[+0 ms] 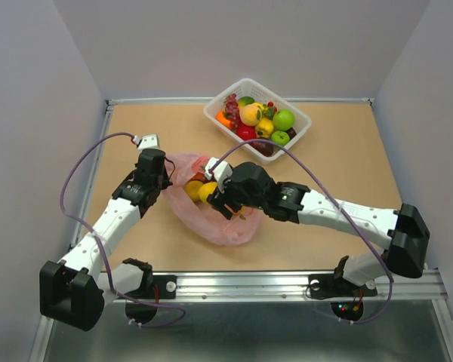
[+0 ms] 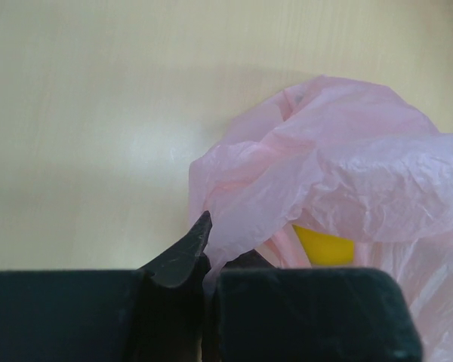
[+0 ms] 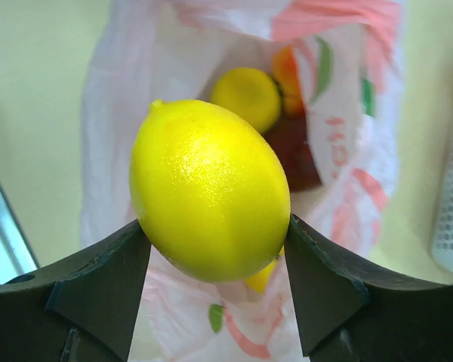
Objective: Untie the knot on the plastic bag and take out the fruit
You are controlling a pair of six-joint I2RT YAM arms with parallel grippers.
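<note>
- Right gripper (image 3: 215, 225) grips a yellow lemon (image 3: 210, 188), one finger pressed to each side of it; the lemon hangs just above the open mouth of the plastic bag (image 3: 121, 113).
- From the top camera, the right gripper (image 1: 215, 197) and lemon (image 1: 208, 191) sit over the middle of the plastic bag (image 1: 226, 226), which lies crumpled on the table (image 1: 347, 166).
- Left gripper (image 2: 204, 253) is pinched closed on a fold of the bag's thin pink film at the bag's left edge; the film bunches up from between its fingers.
- In the top view the left gripper (image 1: 166, 177) touches the bag's left rim, opposite the right gripper.
- Inside the bag, below the held lemon, lie a yellow round fruit (image 3: 247, 96), an orange fruit (image 3: 287, 72) beside it, and a dark red fruit (image 3: 298, 151) under those two.
- Through the left wrist camera, a patch of yellow fruit (image 2: 325, 245) shows under the raised film of the bag (image 2: 347, 173).
- A white basket (image 1: 298, 121) filled with mixed fruit stands beyond the bag, well apart from it, toward the far right.
</note>
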